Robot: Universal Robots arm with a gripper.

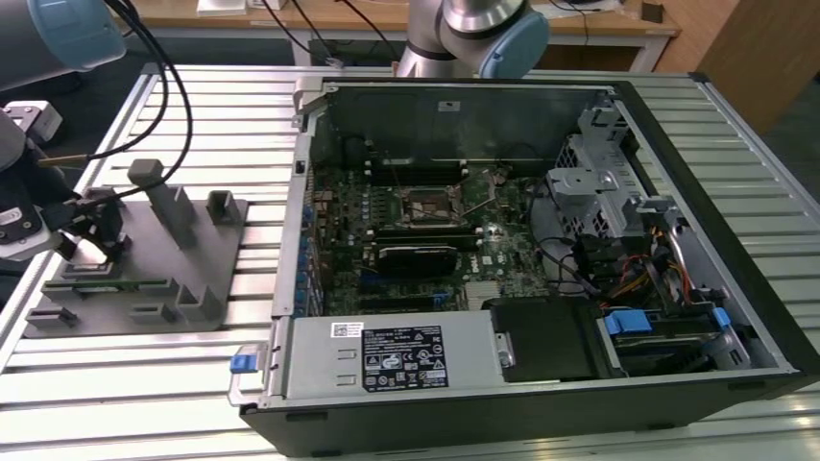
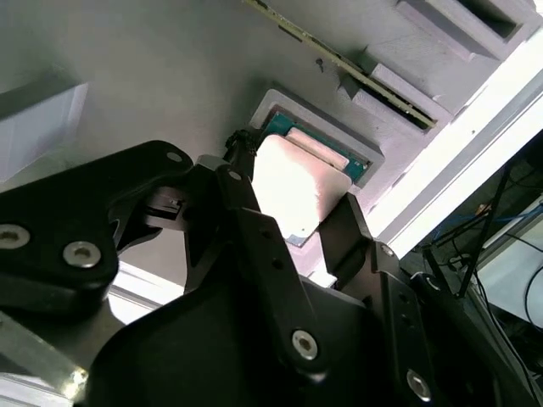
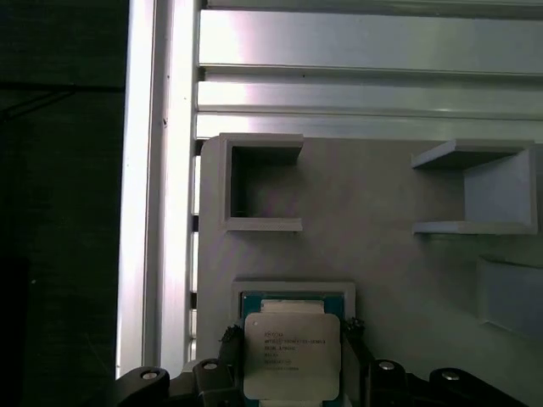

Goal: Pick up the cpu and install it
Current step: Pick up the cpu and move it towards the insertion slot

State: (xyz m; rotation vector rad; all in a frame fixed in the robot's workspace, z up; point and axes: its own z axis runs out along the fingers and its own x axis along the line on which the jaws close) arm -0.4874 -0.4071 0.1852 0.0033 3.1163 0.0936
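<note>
The cpu (image 3: 293, 360) is a small square chip with a pale silvery top, and it sits between the two dark fingers of my gripper (image 3: 293, 332). In the second wrist view the cpu (image 2: 299, 199) glares white between the same fingers (image 2: 246, 182), which press on its two sides. It sits in a square recess (image 3: 293, 292) in the grey holder block (image 1: 141, 283). In the exterior view my gripper (image 1: 87, 248) is low over that block at the exterior view's left. The dark metal-framed socket (image 1: 427, 204) lies on the green motherboard inside the open case.
The open computer case (image 1: 513, 106) fills the middle and the exterior view's right, with drive cages, cables and a power supply (image 1: 391, 355) near the front. Upright grey posts (image 1: 167, 202) rise from the holder block. A memory stick (image 1: 109, 285) lies in it. Slatted aluminium table underneath.
</note>
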